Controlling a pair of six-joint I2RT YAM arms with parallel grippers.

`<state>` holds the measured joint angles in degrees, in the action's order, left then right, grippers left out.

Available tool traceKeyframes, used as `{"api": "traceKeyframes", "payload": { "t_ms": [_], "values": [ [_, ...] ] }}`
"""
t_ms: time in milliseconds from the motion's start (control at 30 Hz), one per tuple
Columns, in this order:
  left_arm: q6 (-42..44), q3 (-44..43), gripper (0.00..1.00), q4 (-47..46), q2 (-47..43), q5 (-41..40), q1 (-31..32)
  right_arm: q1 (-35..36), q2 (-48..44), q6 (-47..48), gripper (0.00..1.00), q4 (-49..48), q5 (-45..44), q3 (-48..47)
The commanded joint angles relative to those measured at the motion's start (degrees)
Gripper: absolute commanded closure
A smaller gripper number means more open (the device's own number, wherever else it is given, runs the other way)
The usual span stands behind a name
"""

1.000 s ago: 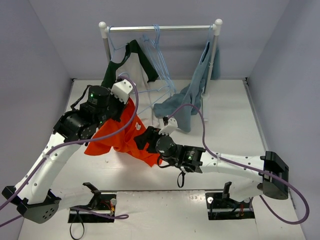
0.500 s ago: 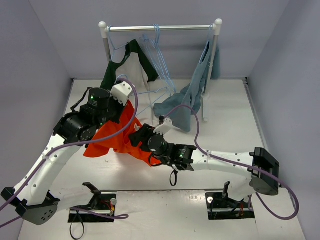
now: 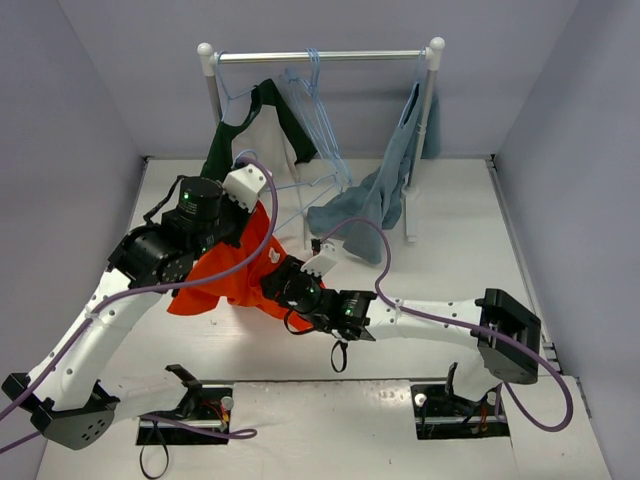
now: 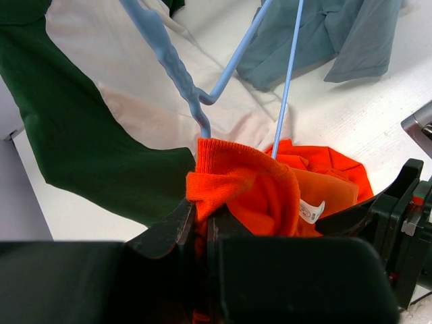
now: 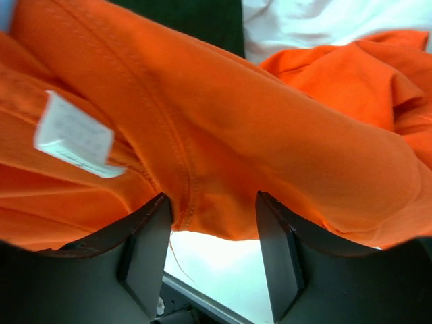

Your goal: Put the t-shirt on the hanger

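Near: right gripper [image 5: 212, 202], fingers spread; a hemmed fold of the t-shirt [image 5: 223, 128] crosses the gap just past the tips and is not pinched.
Middle: t-shirt, bunched and lifted off the table between the two arms, left of the right gripper.
Beyond: left gripper [image 4: 202, 226], pressed together on the ribbed collar [image 4: 229, 158], holding it up.
Far: hanger [image 4: 172, 64], directly past the collar, its long axis running away to the far right and one arm end meeting the collar rim. Whether that end is inside the opening cannot be told. Left arm judged nearer the hanger.

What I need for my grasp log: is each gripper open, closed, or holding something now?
Left gripper: closed, holding the t-shirt.
Right gripper: open, with t-shirt fabric at the gap.
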<state>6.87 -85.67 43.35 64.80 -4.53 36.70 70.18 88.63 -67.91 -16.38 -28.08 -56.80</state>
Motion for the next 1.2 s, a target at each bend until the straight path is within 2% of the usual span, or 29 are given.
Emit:
{"api": "traceKeyframes", "payload": {
  "t_ms": [0, 167, 267, 300, 500, 933, 1167],
  "values": [
    [-0.55, -1.31, 1.00, -5.16, -1.43, -1.29, 0.30, -0.62, -0.03, -2.19, 0.55, 1.05, -3.78, -2.17],
    [0.01, -1.17, 1.00, -5.03, -1.55, -1.89, 0.30, -1.54, -0.82, -1.94, 0.64, 3.98, -4.44, -1.42],
    [0.69, -0.90, 1.00, -5.03, -1.97, -2.06, 0.30, -2.24, -2.58, -0.55, 0.74, 5.75, -4.89, 0.28],
    [0.96, -0.81, 1.00, -5.03, -2.31, -1.97, 0.30, -2.51, -3.14, 0.08, 0.81, 6.20, -5.25, 0.65],
    [4.53, 1.33, 1.00, -5.16, -5.27, 0.72, 0.30, -4.50, -8.08, 7.09, 0.99, 8.33, -5.84, 3.11],
    [13.72, 7.91, 1.00, -6.97, -15.69, 13.49, 0.30, -13.52, -18.93, 28.92, 1.00, 14.12, -0.45, 1.66],
    [14.93, 10.03, 1.00, -6.18, -17.09, 15.74, 0.29, -21.09, -21.23, 38.71, 1.00, 18.53, 9.88, -1.95]
  ]
}}
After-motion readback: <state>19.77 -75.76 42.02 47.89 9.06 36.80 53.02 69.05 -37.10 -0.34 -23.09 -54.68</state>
